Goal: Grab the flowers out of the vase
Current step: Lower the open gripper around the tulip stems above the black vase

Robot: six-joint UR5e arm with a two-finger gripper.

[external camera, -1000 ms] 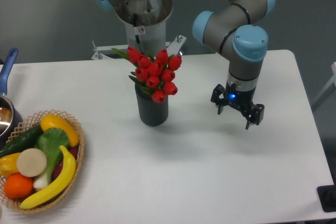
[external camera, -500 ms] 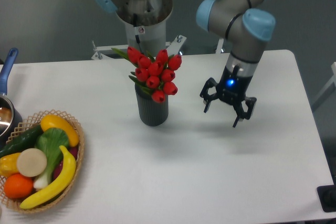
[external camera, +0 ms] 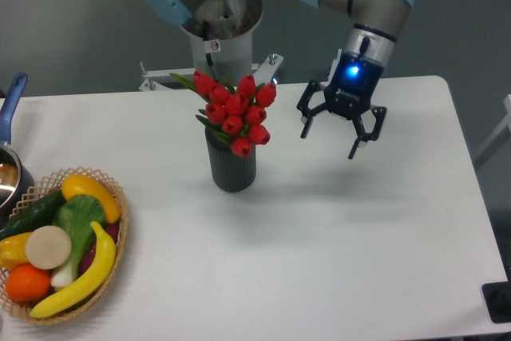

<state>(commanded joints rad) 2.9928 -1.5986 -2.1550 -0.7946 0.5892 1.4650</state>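
The arm leaves the frame at the top edge; its upper links are cut off. A pot at the left edge is only partly visible, showing a blue handle and part of a dark rim. A dark object is clipped at the near right corner and cannot be identified. The stems of the flowers are hidden inside the vase.

The vase is a dark grey ribbed cylinder standing upright on the white table, left of centre. The flowers are one tight bunch of roughly ten red buds with green leaves, seated in the vase mouth and leaning slightly left and far.

The gripper hangs above the table to the right of the flowers, near but not touching them. Its two black fingers are spread apart and hold nothing. A blue light glows on the wrist.

One woven basket sits at the near left, holding assorted smooth fruit and vegetables.
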